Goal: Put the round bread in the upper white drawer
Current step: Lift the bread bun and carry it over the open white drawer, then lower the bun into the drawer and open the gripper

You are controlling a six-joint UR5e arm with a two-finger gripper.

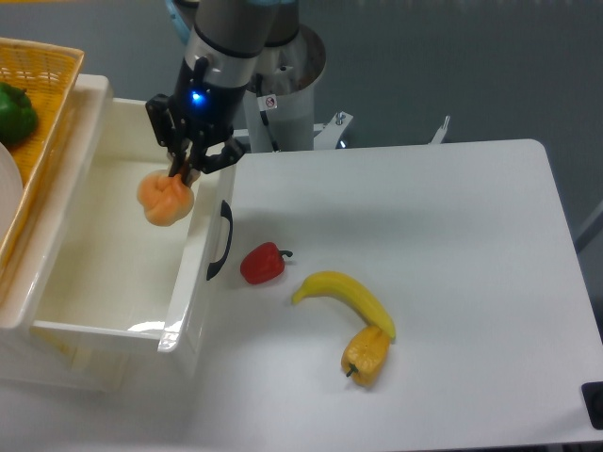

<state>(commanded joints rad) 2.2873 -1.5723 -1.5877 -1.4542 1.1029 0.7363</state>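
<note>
Far left: yellow basket (38,71) sits on the far-left edge of the drawer unit, a green vegetable (14,111) inside it. Neither is in the way.

Upper white drawer (203,282) is pulled open; the visible interior is bare, floor glossy. Its black handle (220,242) faces right, toward the desk (452,282).

Claw (182,171) is pinching the round bread (165,199) from above, fingers pressed onto its top. The bread hangs inside the drawer's outline, just left of the right-hand front wall, clear of the floor. Exact height above the floor cannot be told.

Status, as judged: pick and carry done; bread is over the target. Left to do: lower a little, let go, lift out.

Clearance: nearest edge is the front wall just right of the bread, so any drift right risks a knock on the rim. Open room lies to the left and toward the near side of the drawer; a release slightly further left looks safer.

Right of the drawer, on the desk: red pepper (262,264) near the handle, then banana (344,298) touching the yellow pepper (366,355). All well apart from the claw.
</note>
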